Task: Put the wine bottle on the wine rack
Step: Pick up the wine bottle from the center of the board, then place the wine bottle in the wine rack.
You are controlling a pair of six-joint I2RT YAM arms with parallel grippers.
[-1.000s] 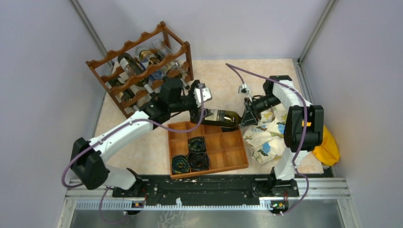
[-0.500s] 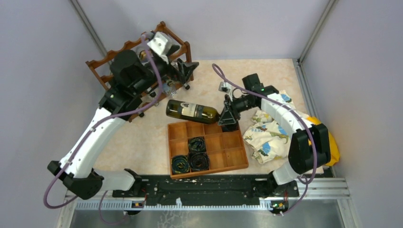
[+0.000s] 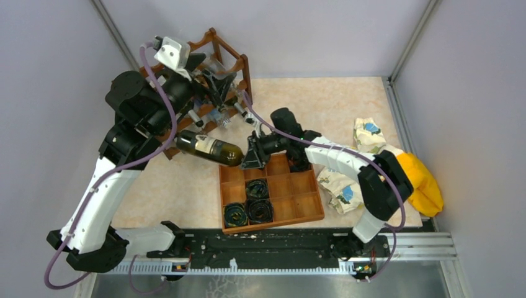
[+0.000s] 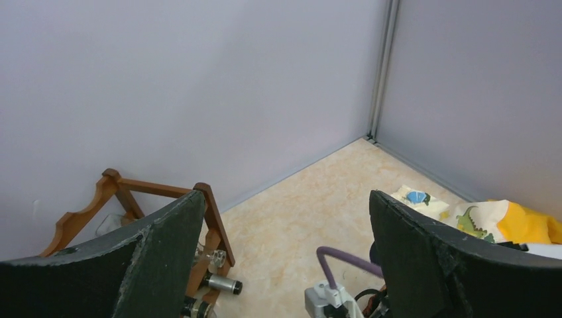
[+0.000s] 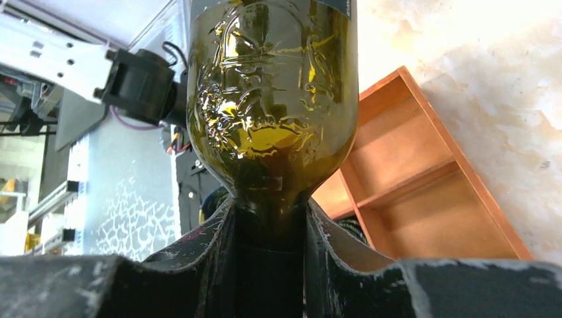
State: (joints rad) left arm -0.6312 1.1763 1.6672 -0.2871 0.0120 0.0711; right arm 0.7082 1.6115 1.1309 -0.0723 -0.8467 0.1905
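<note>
The dark green wine bottle (image 3: 208, 148) hangs level above the table, its base toward the wine rack (image 3: 245, 68), a dark reddish-brown frame at the back left. My right gripper (image 3: 251, 155) is shut on the bottle's neck. In the right wrist view the wine bottle (image 5: 272, 99) rises from the right gripper (image 5: 272, 255), whose fingers press both sides of the neck. My left gripper (image 3: 218, 84) hovers open over the rack's right end. In the left wrist view the left gripper (image 4: 285, 265) holds nothing, and the wine rack (image 4: 119, 192) sits at lower left.
An orange-brown compartment tray (image 3: 304, 211) lies in front of the bottle with dark rolled items (image 3: 251, 202) in it. A patterned cloth (image 3: 338, 186) and a yellow cloth (image 3: 422, 180) lie at right. Bottle necks (image 4: 222, 285) stick out of the rack.
My right arm has carried the bottle left, toward the rack. My left arm has lifted away from the bottle and swung back over the rack.
</note>
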